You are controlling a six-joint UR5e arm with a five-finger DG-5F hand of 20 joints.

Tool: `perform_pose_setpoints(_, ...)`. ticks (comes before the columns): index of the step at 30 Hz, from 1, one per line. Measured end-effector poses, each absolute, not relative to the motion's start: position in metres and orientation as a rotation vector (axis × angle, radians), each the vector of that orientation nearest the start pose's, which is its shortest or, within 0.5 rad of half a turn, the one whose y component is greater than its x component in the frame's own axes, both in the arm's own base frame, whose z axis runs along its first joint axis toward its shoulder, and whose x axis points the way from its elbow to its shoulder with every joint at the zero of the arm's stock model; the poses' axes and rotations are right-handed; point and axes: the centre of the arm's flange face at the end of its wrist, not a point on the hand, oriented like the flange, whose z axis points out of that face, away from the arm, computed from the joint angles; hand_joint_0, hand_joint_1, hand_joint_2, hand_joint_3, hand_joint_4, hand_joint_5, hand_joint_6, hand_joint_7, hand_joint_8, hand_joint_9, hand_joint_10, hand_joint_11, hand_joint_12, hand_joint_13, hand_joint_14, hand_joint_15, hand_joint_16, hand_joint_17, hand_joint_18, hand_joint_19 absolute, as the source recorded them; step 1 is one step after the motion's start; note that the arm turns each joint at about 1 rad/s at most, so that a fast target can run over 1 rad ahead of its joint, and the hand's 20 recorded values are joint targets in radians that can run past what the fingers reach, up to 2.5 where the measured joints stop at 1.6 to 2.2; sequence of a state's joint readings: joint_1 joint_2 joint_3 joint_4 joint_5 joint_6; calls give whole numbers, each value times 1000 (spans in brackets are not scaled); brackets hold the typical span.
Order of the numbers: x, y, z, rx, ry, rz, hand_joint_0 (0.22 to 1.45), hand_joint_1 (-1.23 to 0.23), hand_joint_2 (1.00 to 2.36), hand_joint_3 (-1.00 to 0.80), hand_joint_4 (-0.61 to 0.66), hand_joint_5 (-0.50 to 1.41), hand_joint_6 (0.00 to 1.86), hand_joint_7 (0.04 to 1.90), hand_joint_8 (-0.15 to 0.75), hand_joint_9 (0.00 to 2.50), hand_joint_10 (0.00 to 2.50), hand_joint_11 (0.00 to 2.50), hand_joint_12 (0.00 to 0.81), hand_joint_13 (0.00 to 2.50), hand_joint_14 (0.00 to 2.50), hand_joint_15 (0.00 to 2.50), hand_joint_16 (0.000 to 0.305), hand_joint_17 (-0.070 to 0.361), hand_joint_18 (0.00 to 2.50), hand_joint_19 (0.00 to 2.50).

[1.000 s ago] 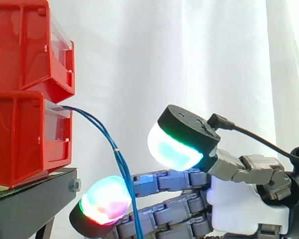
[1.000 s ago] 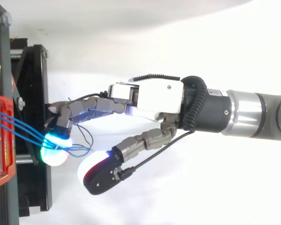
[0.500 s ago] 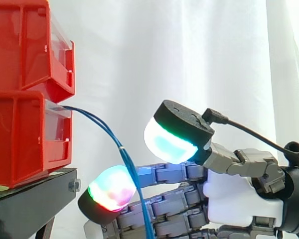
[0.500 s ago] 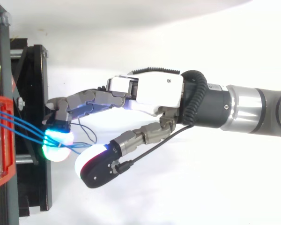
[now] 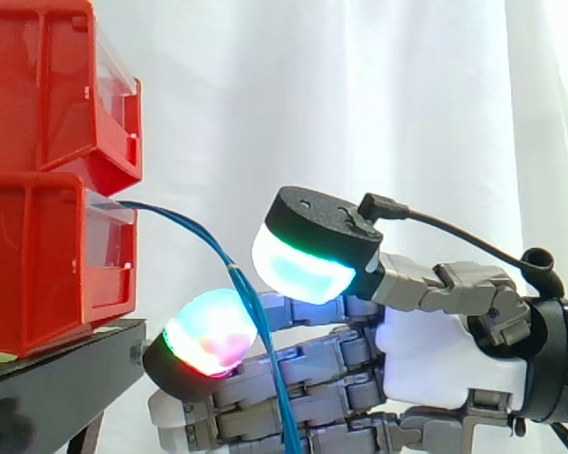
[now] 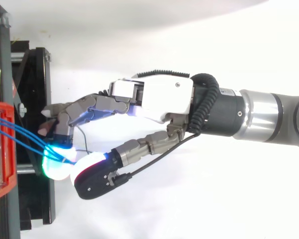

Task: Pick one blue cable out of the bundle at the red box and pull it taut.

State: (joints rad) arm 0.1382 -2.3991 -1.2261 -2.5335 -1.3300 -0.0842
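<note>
I stood by and watched the hand (image 5: 445,369) reach in at the lower red box (image 5: 38,265) on the black stand (image 5: 57,378), and I did not much like the look of the grip. The blue cables (image 5: 204,241) came out of the front of that box, sagged in a loose arc, and ran down between the glowing thumb (image 5: 303,265) and a curled fingertip (image 5: 208,336), then on past the other fingers and out of sight below. From above, the thumb and that fingertip had closed on the strands (image 6: 25,135) with the pads as good as meeting, so I took it for a pinch on the bundle, not on a single cable. That was the first worry: several strands lay side by side right where the pads met, and a pull from there would likely have dragged two or three along instead of one. The second was slip, since thin cable between fat rounded pads could have slid through as soon as the slack went. And if the pinch did hold, a hard pull might have tugged the red box forward on its stand, or yanked the cable out of it, as nothing I could see held the box down.
</note>
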Motion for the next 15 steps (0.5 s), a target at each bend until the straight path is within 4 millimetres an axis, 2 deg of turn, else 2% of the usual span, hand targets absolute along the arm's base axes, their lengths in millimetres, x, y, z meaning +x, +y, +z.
perform_pose_setpoints(10,788,-53,191,1131,1068,1138,601,-686,1013,-304,163,-202,866,820,285,435,4,176,363,219,3,103,53,119,179,80)
perform_pose_setpoints(15,789,-56,194,1137,1072,1132,598,-689,1017,-191,119,-208,905,808,286,437,4,186,363,223,3,92,52,118,188,69)
